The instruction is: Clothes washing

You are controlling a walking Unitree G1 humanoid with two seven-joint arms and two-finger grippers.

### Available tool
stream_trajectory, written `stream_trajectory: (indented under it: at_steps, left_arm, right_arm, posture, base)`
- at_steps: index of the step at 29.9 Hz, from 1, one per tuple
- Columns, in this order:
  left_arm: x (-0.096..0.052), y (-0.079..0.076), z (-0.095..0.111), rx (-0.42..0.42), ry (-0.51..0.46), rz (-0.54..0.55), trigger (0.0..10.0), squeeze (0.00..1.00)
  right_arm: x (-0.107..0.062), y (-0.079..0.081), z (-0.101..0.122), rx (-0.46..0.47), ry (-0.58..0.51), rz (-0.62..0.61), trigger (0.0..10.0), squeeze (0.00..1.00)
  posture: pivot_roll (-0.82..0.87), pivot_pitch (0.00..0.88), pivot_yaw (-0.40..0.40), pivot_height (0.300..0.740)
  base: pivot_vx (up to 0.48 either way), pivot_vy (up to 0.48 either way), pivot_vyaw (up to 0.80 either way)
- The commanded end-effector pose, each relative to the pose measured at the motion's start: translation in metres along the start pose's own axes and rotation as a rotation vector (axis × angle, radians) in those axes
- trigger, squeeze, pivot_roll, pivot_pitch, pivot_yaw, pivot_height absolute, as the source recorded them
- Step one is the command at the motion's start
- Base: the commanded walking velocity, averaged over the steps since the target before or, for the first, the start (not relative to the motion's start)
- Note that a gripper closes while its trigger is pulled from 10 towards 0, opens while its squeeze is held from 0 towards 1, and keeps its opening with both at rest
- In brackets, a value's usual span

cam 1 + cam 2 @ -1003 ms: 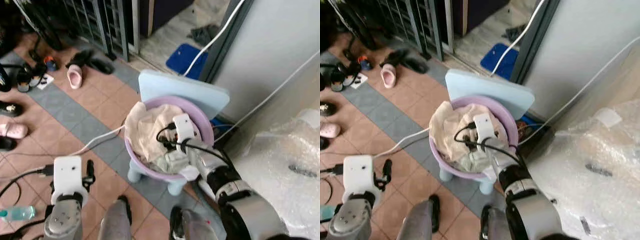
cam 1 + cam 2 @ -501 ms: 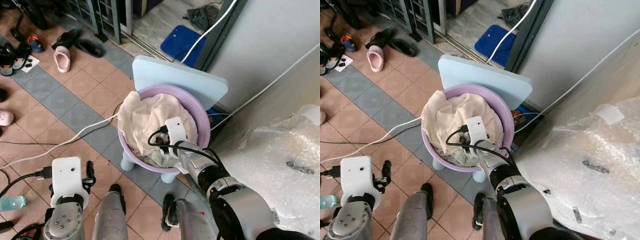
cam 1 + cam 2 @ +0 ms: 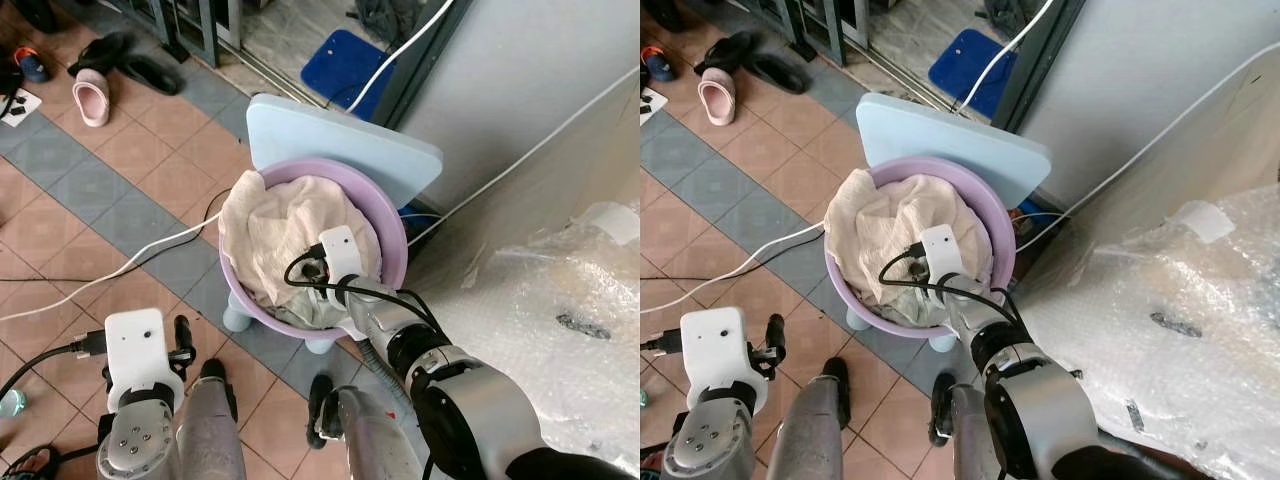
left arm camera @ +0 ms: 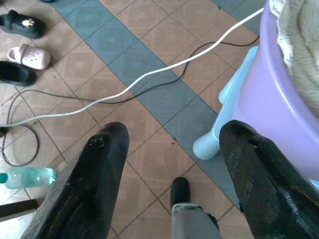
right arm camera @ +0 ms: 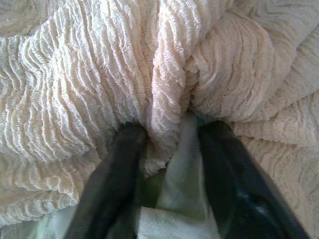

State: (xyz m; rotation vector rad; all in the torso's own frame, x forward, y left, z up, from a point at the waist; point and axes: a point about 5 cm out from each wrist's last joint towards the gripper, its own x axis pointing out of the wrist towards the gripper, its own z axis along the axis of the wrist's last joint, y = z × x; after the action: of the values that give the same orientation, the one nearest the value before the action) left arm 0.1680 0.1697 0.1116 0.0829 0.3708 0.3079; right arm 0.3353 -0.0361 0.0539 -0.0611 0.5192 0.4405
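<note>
1. My right jaws [image 5: 164, 164] are buried in the cream cloth [image 5: 99, 74], fingers [image 5: 112, 169] either side of a raised fold and a pale green cloth [image 5: 179, 199] beneath it. They look closed partway onto that fold, though I judge the pinch not yet firm.
2. Over the last second my right arm has sunk deeper into the pile, and my head has come closer over it.
3. Around the jaws, the laundry heaps up in the purple basin [image 3: 392, 235], which sits on a pale blue stool [image 3: 340, 140].
4. That suggests I am at the grasp; lifting the cloth out comes next.
5. My left jaws [image 4: 172, 164] hang spread wide, holding nothing, over the tiled floor [image 4: 149, 59] beside the basin, a white cable [image 4: 149, 74] trailing below.
</note>
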Motion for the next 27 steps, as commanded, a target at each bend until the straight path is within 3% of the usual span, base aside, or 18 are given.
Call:
stream_trajectory:
  at_steps: [1, 15, 22, 27]
  left_arm:
    - [-0.001, -0.005, -0.005, -0.017, 0.03, -0.003, 10.0, 0.0]
    - [0.021, -0.004, -0.002, 0.016, -0.015, -0.002, 10.0, 0.0]
    - [0.045, 0.002, 0.006, 0.056, -0.074, -0.001, 10.0, 0.0]
    - [0.061, -0.011, 0.016, 0.074, -0.122, -0.066, 10.0, 0.0]
  right_arm:
    - [0.0, 0.006, -0.01, 0.023, 0.035, 0.02, 0.0, 0.0]
    - [0.0, 0.001, -0.002, 0.056, -0.006, 0.043, 0.0, 0.0]
    - [-0.001, -0.005, 0.038, 0.102, -0.207, 0.071, 0.0, 0.0]
    - [-0.007, -0.019, 0.056, 0.15, -0.331, 0.057, 0.0, 0.0]
  posture:
    - [0.21, 0.356, -0.21, 0.74]
    - [0.18, 0.248, -0.205, 0.74]
    - [0.15, 0.152, -0.162, 0.74]
    - [0.13, 0.097, -0.11, 0.74]
  base:
    - [0.0, 0.0, 0.0]
    - [0.0, 0.0, 0.0]
    - [0.0, 0.0, 0.0]
    - [0.0, 0.0, 0.0]
